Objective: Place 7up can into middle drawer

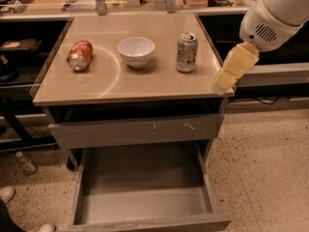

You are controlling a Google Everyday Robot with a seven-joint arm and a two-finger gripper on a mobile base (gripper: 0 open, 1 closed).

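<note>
The 7up can stands upright on the right part of the beige tabletop; it is silvery with green print. The middle drawer is pulled wide open below, and its grey floor is bare. My gripper, cream-coloured on a white arm, hangs at the table's right front corner. It is to the right of the can, a little nearer the camera, and apart from it. It holds nothing that I can see.
A white bowl sits mid-table and an orange-red can lies on its side at the left. A closed grey drawer front with pale scratches is above the open drawer. A small bottle and shoes are on the floor at the left.
</note>
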